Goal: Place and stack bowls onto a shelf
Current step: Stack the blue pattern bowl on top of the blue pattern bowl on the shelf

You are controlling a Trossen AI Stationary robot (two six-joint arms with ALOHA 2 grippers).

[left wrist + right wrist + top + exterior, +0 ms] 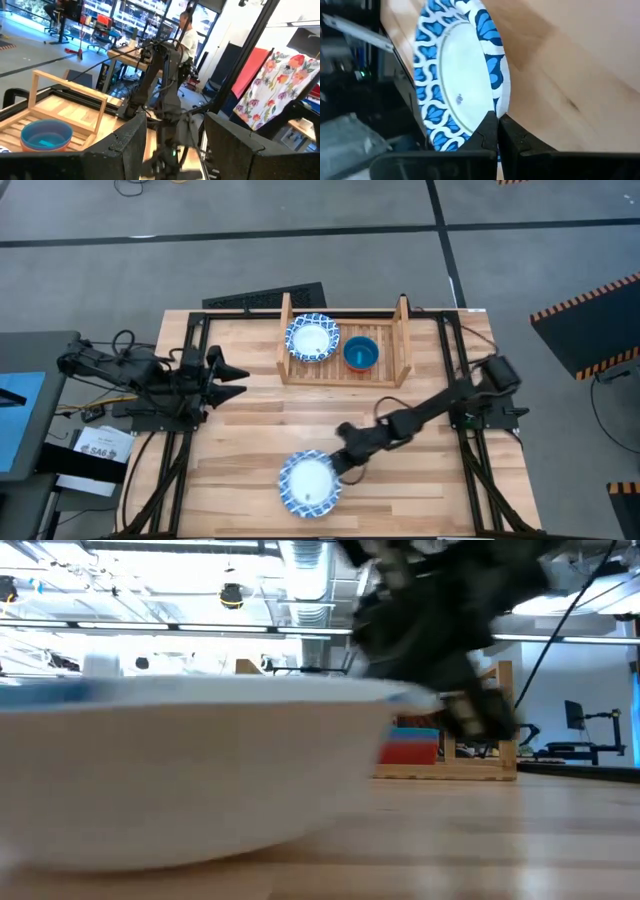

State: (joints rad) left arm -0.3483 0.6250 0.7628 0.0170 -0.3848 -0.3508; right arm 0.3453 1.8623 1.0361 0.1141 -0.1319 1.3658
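**Right gripper clamps bowl rim**

The right gripper (346, 463) is clenched on the rim of a blue-patterned white bowl (310, 483) at lower centre. The left gripper (232, 380) waits at left, fingers spread. At upper centre, the shelf (343, 370) holds another patterned bowl (312, 338) beside a teal bowl (361, 353).

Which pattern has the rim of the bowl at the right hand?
A blue leaf-like pattern on white, on the bowl; clearest in the right wrist view.

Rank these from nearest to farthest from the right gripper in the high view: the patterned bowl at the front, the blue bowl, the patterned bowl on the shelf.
1. Front patterned bowl, clamped at its rim by the right gripper.
2. Blue bowl, shelf's right half.
3. Shelf patterned bowl, shelf's left half.
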